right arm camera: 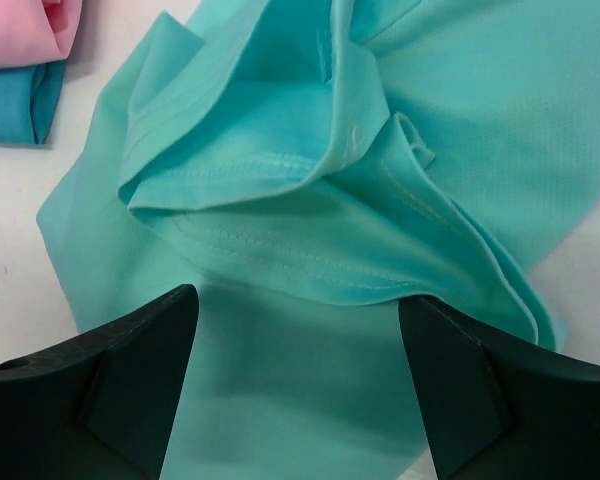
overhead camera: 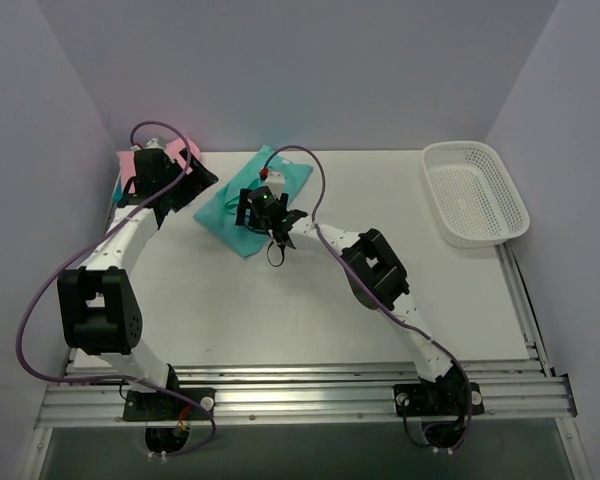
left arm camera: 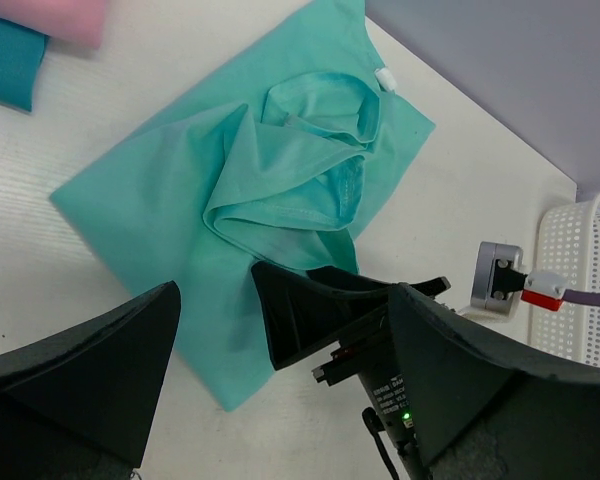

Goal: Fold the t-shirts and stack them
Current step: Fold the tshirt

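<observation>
The teal-green t-shirt [overhead camera: 242, 205] lies half folded at the back of the table, left of centre, with a crumpled bunch of hem and sleeve in its middle [left arm camera: 300, 170]. My right gripper [overhead camera: 271, 214] is open, low over the shirt's near part, with flat cloth between its fingers [right arm camera: 300, 390]. It also shows in the left wrist view [left arm camera: 365, 305]. My left gripper [overhead camera: 192, 176] is open and empty, held above the shirt's left side [left arm camera: 280, 420]. The pink t-shirt [right arm camera: 20, 30] and the darker teal-blue t-shirt [right arm camera: 10, 100] lie folded together at the far left edge [overhead camera: 128, 165].
A white mesh basket [overhead camera: 475, 190] stands at the far right of the table, also seen in the left wrist view [left arm camera: 590, 280]. Walls close in the left, back and right. The left arm's purple cable loops over the table's left side [overhead camera: 40, 290].
</observation>
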Tool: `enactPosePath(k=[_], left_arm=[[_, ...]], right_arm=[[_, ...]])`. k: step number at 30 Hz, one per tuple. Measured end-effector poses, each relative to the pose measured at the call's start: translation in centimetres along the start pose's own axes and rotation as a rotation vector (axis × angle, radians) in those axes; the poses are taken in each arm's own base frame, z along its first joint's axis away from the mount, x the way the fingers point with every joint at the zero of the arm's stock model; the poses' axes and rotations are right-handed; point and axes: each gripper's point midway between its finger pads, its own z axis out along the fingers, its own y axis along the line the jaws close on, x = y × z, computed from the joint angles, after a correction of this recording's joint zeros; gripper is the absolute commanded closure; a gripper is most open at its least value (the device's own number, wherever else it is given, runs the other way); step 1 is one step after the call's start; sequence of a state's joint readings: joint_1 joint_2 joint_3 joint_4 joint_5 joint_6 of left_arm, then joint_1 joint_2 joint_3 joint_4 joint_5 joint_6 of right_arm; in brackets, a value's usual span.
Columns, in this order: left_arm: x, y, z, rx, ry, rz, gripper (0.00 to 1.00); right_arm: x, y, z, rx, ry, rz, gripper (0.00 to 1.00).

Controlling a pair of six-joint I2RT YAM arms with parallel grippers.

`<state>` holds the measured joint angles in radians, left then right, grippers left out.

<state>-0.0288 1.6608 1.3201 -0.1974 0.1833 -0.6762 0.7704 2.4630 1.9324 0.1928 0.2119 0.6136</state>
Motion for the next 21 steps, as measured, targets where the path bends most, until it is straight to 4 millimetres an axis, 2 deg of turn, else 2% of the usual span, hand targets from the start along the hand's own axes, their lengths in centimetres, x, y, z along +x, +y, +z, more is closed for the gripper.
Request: enactPosePath(k=[8, 14, 17, 21], left_arm=[[-0.1, -0.1, 0.0, 0.003, -0.005, 0.001, 0.06], [-0.3, -0.2, 0.1, 0.008, -0.012, 0.006, 0.06], [-0.3, -0.1, 0.1, 0.005, -0.013, 0.007, 0.06], [-0.4, 0.0, 0.1, 0.001, -0.017, 0.009, 0.06]], right_arm=[[-2.9, 0.1, 2.2, -0.02, -0.059, 0.026, 0.22], [-7.5, 0.1, 3.4, -0.043, -0.155, 0.062, 0.21], [-10.9, -1.3, 3.8, -0.037, -0.219, 0.097, 0.2], [-15.4, -5.9, 4.3, 0.018, -0.306, 0.148, 0.2]])
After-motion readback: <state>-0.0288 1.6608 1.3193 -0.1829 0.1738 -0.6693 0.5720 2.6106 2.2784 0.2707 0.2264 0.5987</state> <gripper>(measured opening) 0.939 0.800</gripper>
